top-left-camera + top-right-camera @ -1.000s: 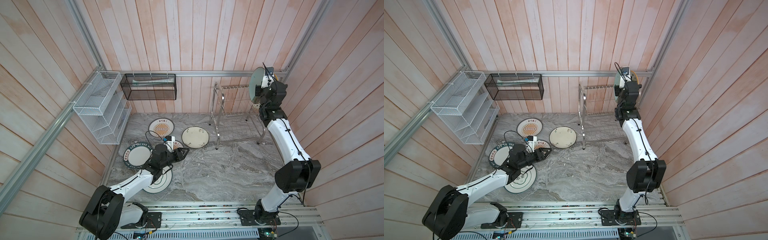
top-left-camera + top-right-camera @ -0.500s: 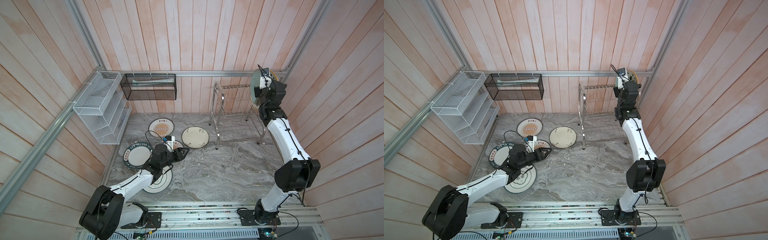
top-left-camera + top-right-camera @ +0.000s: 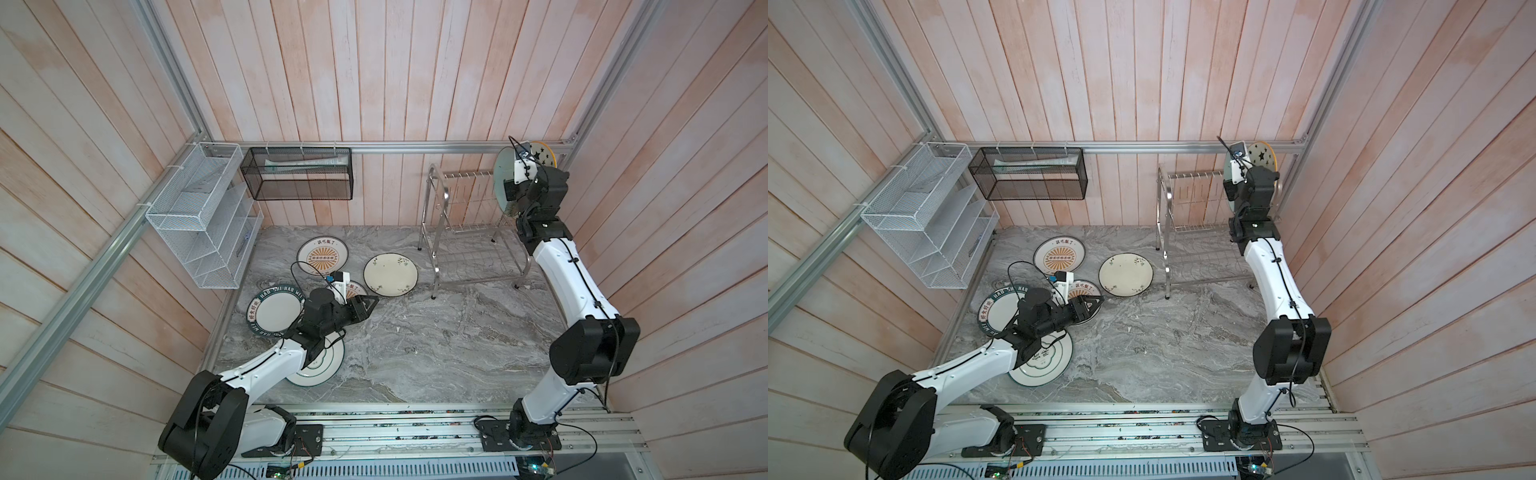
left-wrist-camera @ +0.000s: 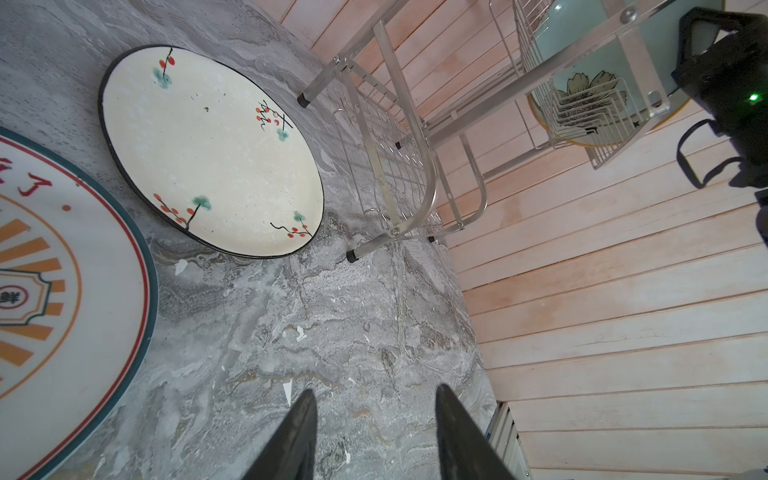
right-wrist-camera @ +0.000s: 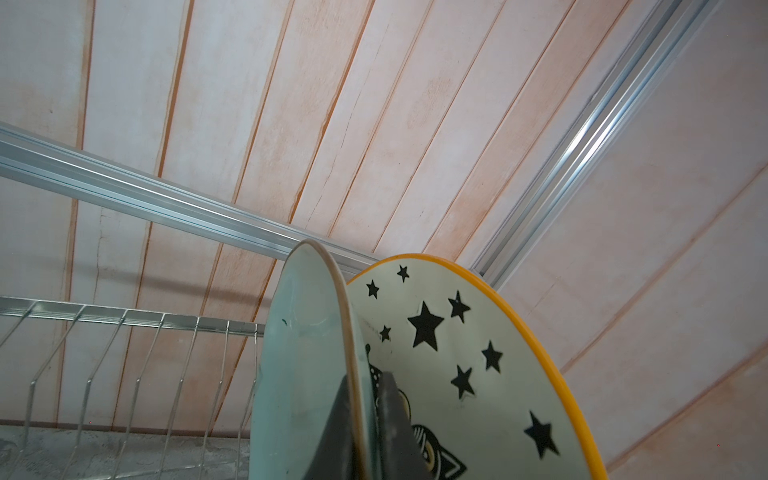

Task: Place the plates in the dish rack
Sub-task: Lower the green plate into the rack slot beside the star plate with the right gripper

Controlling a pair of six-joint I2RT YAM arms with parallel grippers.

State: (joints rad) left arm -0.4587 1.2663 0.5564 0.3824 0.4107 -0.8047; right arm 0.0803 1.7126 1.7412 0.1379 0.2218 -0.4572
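Observation:
My right gripper point(image 5: 365, 376) is shut on the rim of the pale-blue plate point(image 5: 303, 353), held upright over the top tier of the dish rack point(image 3: 436, 232). The pale-blue plate point(image 3: 502, 178) stands close beside the yellow-rimmed star plate point(image 5: 478, 332), which sits upright in the rack. My left gripper point(image 4: 376, 390) is open and holds nothing, low over the marble by a small sunburst plate point(image 3: 356, 289). Flat on the table lie a larger sunburst plate point(image 3: 322, 257), the cream plate point(image 3: 390, 274), the dark-green lettered plate point(image 3: 272, 309) and the green-ringed plate point(image 3: 322, 361), this one partly under my left arm.
A white mesh shelf basket point(image 3: 199, 224) hangs on the left wall and a black mesh box point(image 3: 299, 178) on the back wall. The rack's upright prongs point(image 5: 124, 320) stand beside the held plate. Wooden walls close in the back and right.
My right wrist has edged slightly to the left with the pale-blue plate still in its grip. The left arm has not moved.

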